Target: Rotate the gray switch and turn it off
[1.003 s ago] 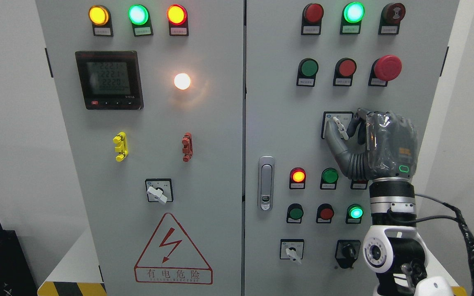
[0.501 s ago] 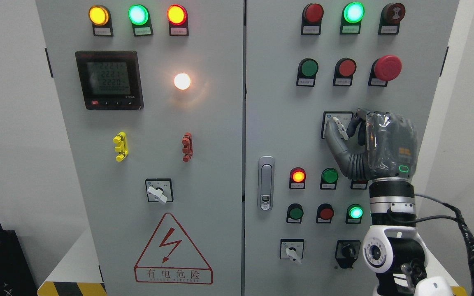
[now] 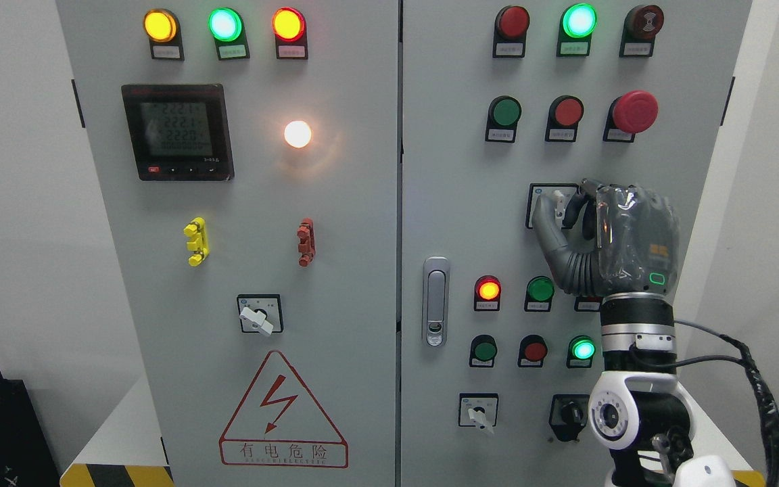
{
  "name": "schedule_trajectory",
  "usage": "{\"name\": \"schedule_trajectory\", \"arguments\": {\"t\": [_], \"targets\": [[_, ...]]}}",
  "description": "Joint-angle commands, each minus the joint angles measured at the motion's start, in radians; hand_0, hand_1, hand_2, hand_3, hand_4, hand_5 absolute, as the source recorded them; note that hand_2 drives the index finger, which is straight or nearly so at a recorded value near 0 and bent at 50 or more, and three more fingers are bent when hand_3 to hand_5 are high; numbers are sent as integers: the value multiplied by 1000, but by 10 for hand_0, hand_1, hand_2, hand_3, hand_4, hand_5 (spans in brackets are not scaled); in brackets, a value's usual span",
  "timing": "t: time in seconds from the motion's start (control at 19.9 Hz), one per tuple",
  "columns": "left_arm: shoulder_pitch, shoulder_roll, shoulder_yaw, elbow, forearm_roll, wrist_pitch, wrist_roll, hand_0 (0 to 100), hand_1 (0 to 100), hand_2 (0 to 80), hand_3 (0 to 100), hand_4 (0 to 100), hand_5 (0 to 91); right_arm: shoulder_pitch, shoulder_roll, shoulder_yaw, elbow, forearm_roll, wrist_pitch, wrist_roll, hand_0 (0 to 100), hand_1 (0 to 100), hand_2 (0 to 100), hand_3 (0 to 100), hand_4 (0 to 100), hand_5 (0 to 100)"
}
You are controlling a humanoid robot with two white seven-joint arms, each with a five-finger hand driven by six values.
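In the head view, the right robot hand (image 3: 589, 226) reaches up from the lower right corner to the grey cabinet's right door (image 3: 457, 169), thumb and fingers curled around the small pale-grey rotary switch handle (image 3: 557, 200) on its black-framed plate, a pinch suited to twisting it. The fingers hide most of the handle (its position marks are unreadable). The left arm is out of view.
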Motion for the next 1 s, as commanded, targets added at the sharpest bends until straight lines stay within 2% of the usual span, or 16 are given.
{"name": "schedule_trajectory", "arguments": {"t": [0.0, 0.55, 0.95], "targets": [[0, 0, 32, 0, 0, 0, 0, 120, 389, 0, 0, 0, 0, -1, -20, 1, 0, 0, 0, 0, 585, 259, 762, 1000, 867, 986], [0, 0, 32, 0, 0, 0, 0, 120, 389, 0, 0, 0, 0, 1, -21, 1, 0, 1, -1, 0, 643, 252, 765, 1000, 868, 987], [0, 0, 32, 0, 0, 0, 0, 120, 389, 0, 0, 0, 0, 2, -21, -1, -4, 0, -7, 0, 528, 305, 760, 1000, 869, 986]]}}
